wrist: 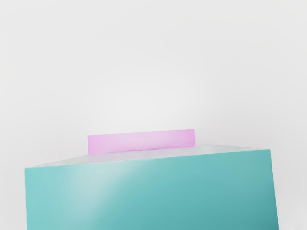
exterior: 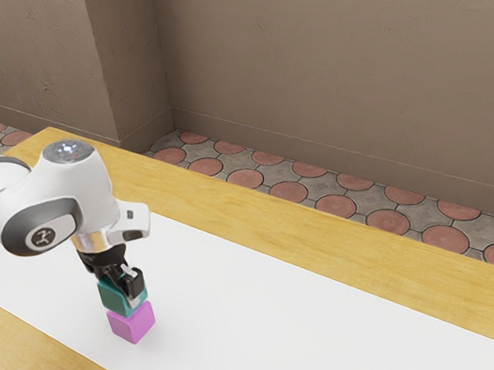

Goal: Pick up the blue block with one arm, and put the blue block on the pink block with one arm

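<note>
A teal-blue block (exterior: 115,298) rests on top of a pink block (exterior: 131,323) on the white mat, near the exterior view's lower left. My gripper (exterior: 119,286) comes down from above, and its black fingers (exterior: 132,283) hold the teal block from two sides. In the wrist view the teal block (wrist: 153,191) looms large just under my hand. A thin strip of the pink block (wrist: 141,141) peeks out beyond it.
The white mat (exterior: 290,320) lies on a wooden table (exterior: 327,239) whose far edge runs toward the exterior view's right. Behind the table are a tiled floor (exterior: 354,195) and brown walls. My white arm (exterior: 47,199) hangs over the mat's left part.
</note>
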Available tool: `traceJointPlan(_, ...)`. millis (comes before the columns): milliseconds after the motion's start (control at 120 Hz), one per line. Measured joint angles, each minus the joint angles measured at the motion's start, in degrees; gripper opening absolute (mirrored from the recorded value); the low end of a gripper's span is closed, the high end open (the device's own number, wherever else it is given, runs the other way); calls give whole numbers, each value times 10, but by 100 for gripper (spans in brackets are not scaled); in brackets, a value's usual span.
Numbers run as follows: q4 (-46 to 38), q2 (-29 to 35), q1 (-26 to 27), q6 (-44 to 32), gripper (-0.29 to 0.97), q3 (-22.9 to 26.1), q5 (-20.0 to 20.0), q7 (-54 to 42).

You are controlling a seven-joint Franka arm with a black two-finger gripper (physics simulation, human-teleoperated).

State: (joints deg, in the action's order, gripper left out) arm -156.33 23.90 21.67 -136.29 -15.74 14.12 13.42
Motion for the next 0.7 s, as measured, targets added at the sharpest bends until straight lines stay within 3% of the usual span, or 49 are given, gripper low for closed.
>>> traceJointPlan(167,0,0,1,-2,33,-2,17,-5)
traceJointPlan(700,-1,-12,-3,-23,34,-4,17,11)
